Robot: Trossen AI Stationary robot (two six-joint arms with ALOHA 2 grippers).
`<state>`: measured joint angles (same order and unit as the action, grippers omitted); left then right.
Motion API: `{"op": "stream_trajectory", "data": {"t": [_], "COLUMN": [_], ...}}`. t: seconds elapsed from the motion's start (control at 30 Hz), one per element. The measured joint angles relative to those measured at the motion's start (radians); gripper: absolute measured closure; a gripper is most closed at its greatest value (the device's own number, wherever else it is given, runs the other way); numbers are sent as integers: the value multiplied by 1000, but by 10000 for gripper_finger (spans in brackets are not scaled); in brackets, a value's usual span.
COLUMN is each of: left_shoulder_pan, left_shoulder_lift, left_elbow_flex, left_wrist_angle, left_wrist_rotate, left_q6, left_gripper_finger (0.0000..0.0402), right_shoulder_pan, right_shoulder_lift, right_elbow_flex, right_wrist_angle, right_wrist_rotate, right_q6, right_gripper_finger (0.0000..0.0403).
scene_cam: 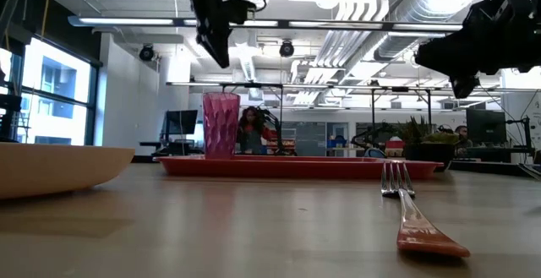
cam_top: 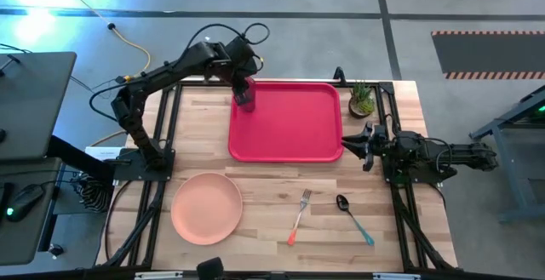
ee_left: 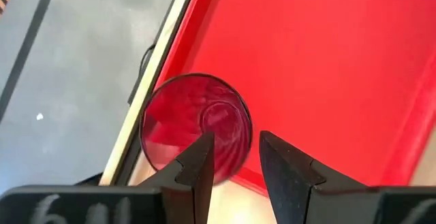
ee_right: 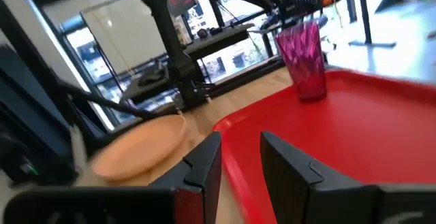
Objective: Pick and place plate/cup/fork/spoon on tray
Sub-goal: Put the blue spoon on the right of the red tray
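Note:
The dark-pink ribbed cup (cam_top: 245, 100) stands upright on its base in the far left corner of the red tray (cam_top: 289, 122). My left gripper (ee_left: 236, 157) hangs open just above the cup (scene_cam: 221, 124), clear of its rim, and holds nothing. My right gripper (cam_top: 347, 144) is open and empty above the tray's right edge, pointing toward the table's left. The salmon-pink plate (cam_top: 207, 206) lies on the table near the front left. The fork (cam_top: 299, 214) with the orange-red handle and the spoon (cam_top: 353, 218) with the light-blue handle lie on the table in front of the tray.
A small green potted plant (cam_top: 361, 100) stands on the table at the tray's far right corner. Black frame rails run along the table's left and right sides. Bare wood lies between the plate and the fork.

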<state>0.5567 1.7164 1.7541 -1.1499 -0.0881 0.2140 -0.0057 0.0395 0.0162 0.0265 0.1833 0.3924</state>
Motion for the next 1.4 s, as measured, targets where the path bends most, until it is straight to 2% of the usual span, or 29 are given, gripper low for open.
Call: {"op": "stream_trajectory", "data": {"t": [0.07,0.23,0.33,0.6,0.8,0.93,1.07,1.17,1.4], "left_shoulder_pan": [-5,-18,-26,-95,-171,-204,-218,-219,-219], "left_shoulder_lift": [-14,-66,-94,-153,-159,-181,-230,-271,-356], "left_elbow_flex": [16,9,9,8,1,-80,-206,-283,-381], "left_wrist_angle": [-30,-22,-14,-9,0,56,176,234,300], "left_wrist_rotate": [20,146,181,166,154,153,154,155,155], "left_q6": [-10,-94,-150,-263,-283,-303,-344,-381,-447], "left_gripper_finger": [293,293,293,293,293,293,293,293,293], "right_shoulder_pan": [0,-1,-1,-1,-1,-1,-1,-1,-1], "right_shoulder_lift": [0,1,0,0,1,1,4,26,162], "right_elbow_flex": [0,0,0,0,81,194,333,431,597], "right_wrist_angle": [0,61,147,436,465,385,156,-5,-267], "right_wrist_rotate": [1,8,8,31,23,2,12,52,52], "right_q6": [66,191,172,89,12,-83,-141,-109,17], "right_gripper_finger": [309,309,309,309,309,309,309,309,309]}}
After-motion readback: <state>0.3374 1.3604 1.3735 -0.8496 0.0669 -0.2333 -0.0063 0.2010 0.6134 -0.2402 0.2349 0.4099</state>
